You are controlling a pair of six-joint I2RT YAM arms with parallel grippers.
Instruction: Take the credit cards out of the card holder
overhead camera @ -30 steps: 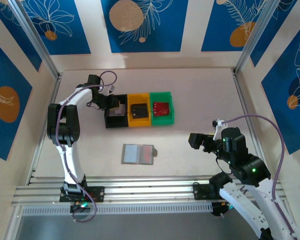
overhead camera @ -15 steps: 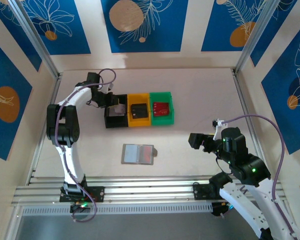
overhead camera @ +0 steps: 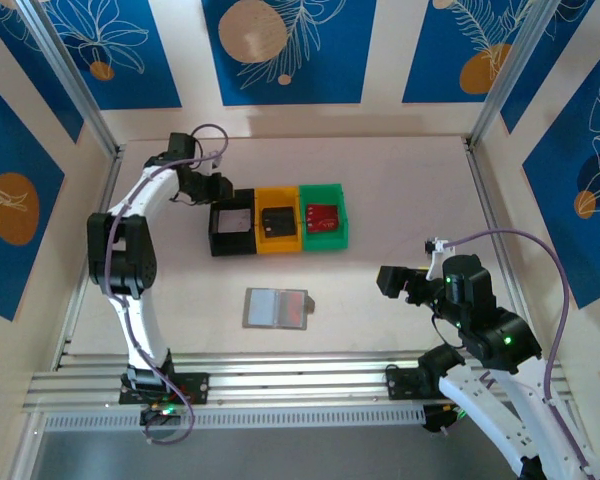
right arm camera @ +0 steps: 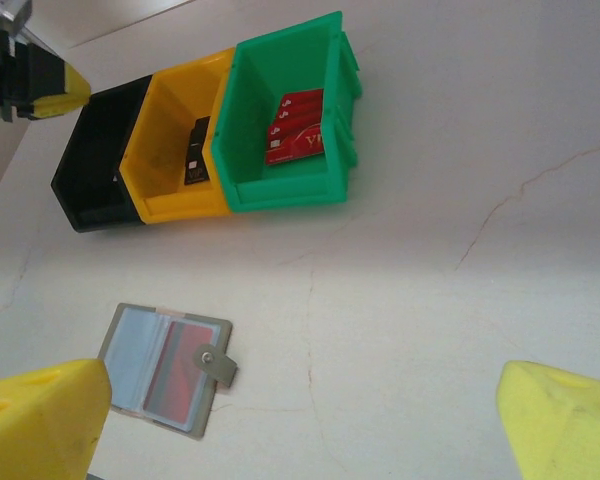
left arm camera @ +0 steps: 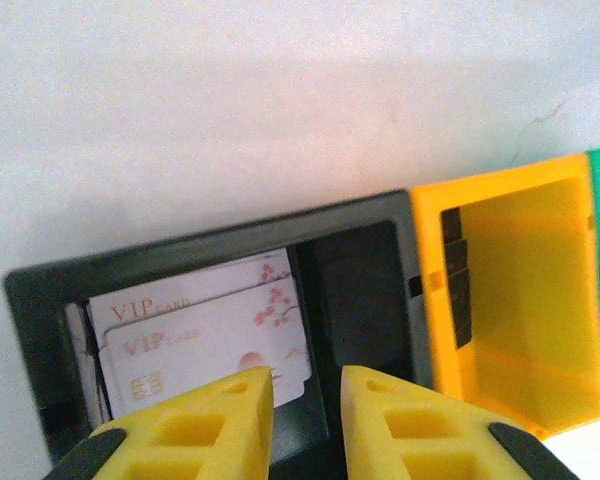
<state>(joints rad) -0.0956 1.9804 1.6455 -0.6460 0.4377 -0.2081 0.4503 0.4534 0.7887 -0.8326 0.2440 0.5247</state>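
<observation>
The grey card holder (overhead camera: 276, 308) lies open and flat on the table, with a red card showing in its right pocket (right arm camera: 180, 372). My left gripper (overhead camera: 216, 192) hovers at the back left edge of the black bin (overhead camera: 231, 230). Its yellow fingers (left arm camera: 242, 400) stand a narrow gap apart with nothing between them. White VIP cards (left arm camera: 205, 322) lie in the black bin (left arm camera: 360, 280) below them. My right gripper (right arm camera: 305, 420) is wide open and empty, hanging above bare table to the right of the card holder.
The yellow bin (overhead camera: 278, 222) holds a dark card (right arm camera: 195, 152), and the green bin (overhead camera: 323, 215) holds red cards (right arm camera: 296, 138). The three bins stand in a row behind the card holder. Aluminium rails run along the table's near edge (overhead camera: 300, 385).
My left gripper has drawn back and to the left, from over the black bin to its back left edge. The right arm and the card holder have not moved.
</observation>
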